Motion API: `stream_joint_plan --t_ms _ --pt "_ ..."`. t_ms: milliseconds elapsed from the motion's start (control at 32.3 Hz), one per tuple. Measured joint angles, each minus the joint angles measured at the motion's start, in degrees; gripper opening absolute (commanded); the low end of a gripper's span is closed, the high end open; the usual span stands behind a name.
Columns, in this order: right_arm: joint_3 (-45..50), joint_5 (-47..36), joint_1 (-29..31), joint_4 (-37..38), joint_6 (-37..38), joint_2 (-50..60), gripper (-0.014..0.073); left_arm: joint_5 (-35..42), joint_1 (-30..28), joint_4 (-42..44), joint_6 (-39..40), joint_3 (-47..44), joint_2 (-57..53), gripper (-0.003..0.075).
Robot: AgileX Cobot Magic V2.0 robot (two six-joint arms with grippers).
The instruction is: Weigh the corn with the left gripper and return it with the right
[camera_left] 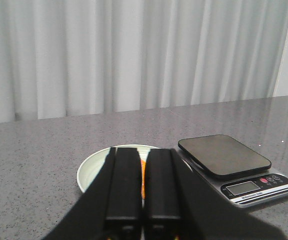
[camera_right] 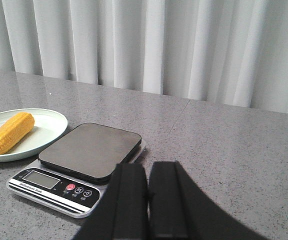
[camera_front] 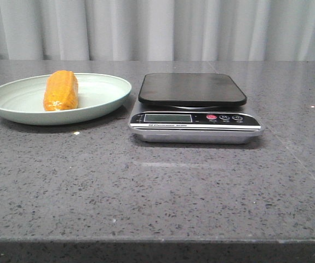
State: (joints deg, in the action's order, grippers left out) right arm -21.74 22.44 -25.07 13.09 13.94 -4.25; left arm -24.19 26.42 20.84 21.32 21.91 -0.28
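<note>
Grey speckled table point(camera_front: 157, 186) is seen bare in front; scale point(camera_front: 194, 109) is set just beside pale green plate point(camera_front: 15, 101); corn point(camera_front: 61, 90) is laid on plate; left gripper point(camera_left: 142, 192) and right gripper point(camera_right: 148, 200) are held nearly pressed together, nothing pinched.

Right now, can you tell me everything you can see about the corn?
The corn is a short, stubby orange-yellow cob with rows of shiny kernels. It lies flat on its side in the pale green plate, across the plate's middle, resting on the dish. Nothing grips it. The scale sits beside the plate, to the right, with nothing on it.
</note>
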Motion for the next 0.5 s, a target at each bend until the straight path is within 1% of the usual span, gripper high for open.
stream_joint_plan --t_ms 496 --pt "0.0 -0.1 0.0 0.0 0.0 0.0 0.0173 0.4 -0.1 -0.3 0.0 -1.0 0.0 0.0127"
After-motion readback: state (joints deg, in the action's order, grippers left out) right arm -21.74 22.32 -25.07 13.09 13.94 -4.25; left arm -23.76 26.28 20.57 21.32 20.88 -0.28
